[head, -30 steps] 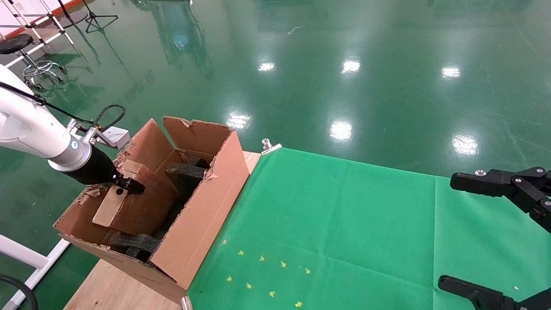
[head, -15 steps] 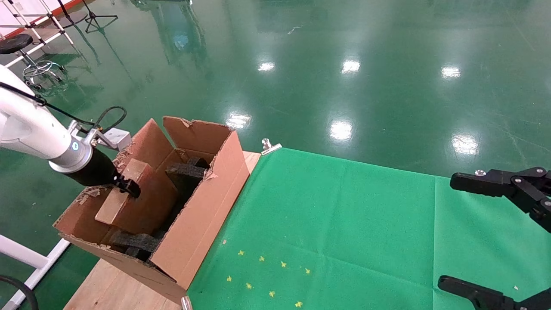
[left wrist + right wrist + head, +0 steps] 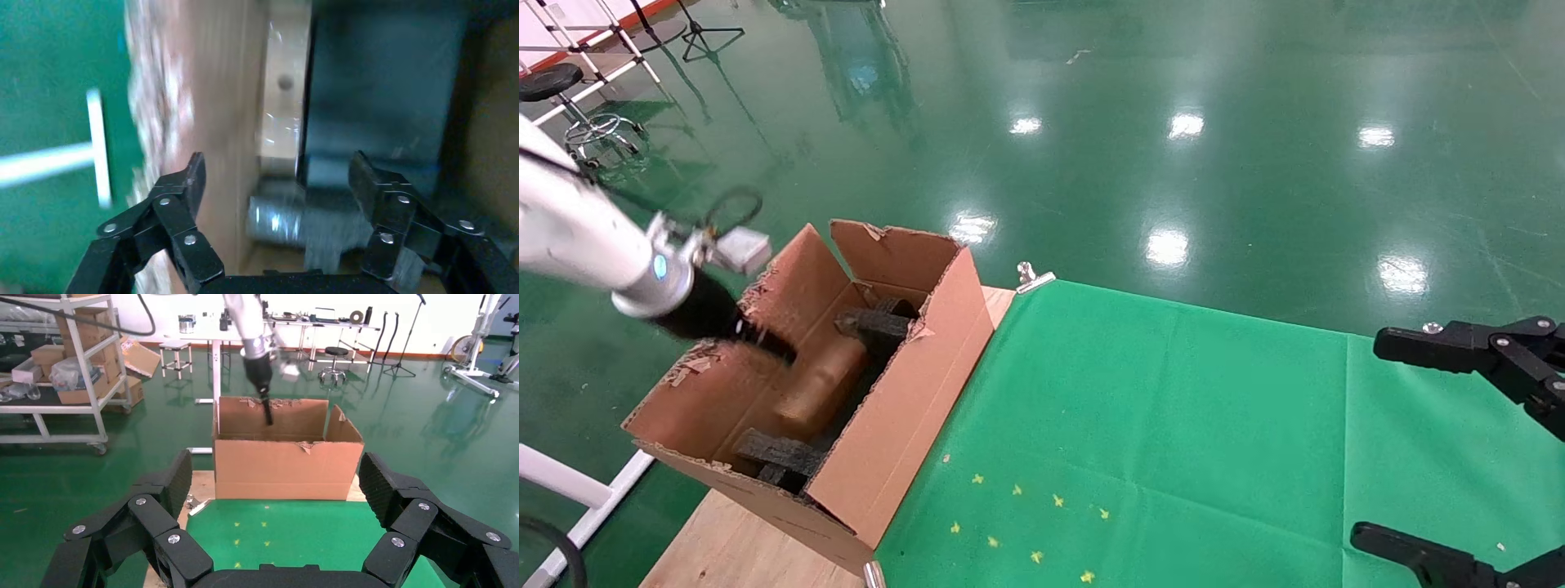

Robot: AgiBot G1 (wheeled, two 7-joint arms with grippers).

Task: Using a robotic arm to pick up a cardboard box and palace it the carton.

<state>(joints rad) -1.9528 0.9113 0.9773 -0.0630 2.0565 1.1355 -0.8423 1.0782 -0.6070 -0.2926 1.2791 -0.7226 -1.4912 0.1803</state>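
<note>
The white robotic arm reaches in from the left. Its left gripper is open and empty, just above the carton's left side. The slim brown cardboard box lies loose inside the carton, between the black foam pads. In the left wrist view my jaws stand wide apart over the box, whose round hole shows, and nothing is between them. My right gripper is open and parked at the far right over the green cloth. It faces the carton in the right wrist view.
The carton stands on the wooden table at the left edge of the green cloth. Metal clips hold the cloth. A white frame and a stool stand on the floor to the left.
My left gripper has opened and let go of the cardboard box. The box has dropped from leaning upright to lying low inside the carton. The gripper has risen slightly.
</note>
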